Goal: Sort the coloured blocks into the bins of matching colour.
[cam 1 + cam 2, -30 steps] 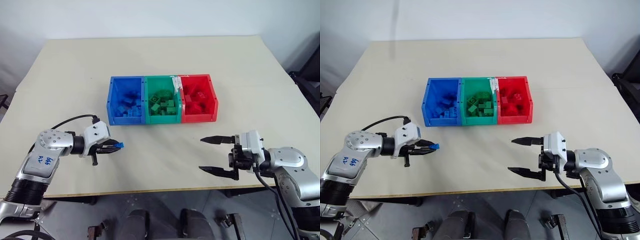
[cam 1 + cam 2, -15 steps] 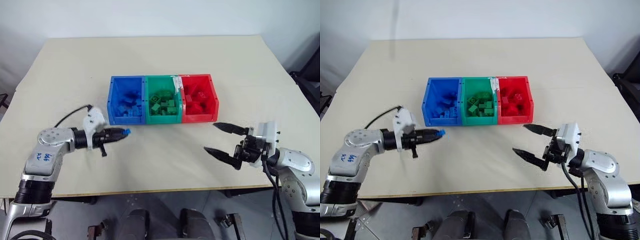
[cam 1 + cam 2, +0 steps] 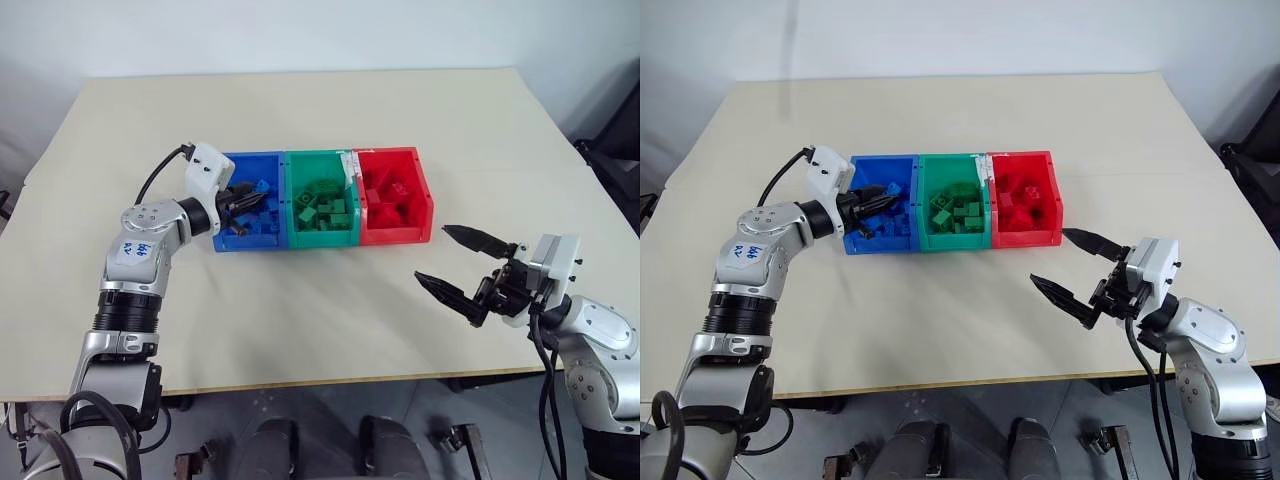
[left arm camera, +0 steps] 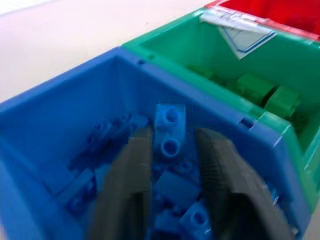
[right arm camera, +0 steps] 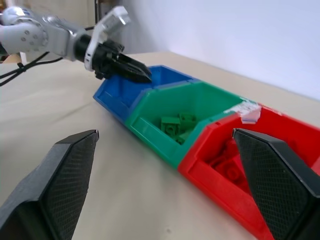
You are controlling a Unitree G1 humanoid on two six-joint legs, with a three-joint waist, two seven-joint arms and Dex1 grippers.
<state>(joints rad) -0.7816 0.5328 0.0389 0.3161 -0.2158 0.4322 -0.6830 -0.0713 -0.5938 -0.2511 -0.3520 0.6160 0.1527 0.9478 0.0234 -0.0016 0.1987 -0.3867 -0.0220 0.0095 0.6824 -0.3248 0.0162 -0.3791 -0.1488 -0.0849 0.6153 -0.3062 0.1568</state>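
We see lots of bare bench [image 3: 300, 310] in front of the bins [image 3: 322, 199] and behind them. The left end effector [image 3: 250, 199] fills the space over the blue bin [image 3: 228, 166].

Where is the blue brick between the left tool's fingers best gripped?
Probably across the blue brick's two flat long sides, approached the way the left tool points, above the blue bin. Its studded face looks toward the wrist, so the smooth sides face the fingers.

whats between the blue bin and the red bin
The green bin, joined to the blue bin and the red bin, with green blocks inside; seen in the left eye view.
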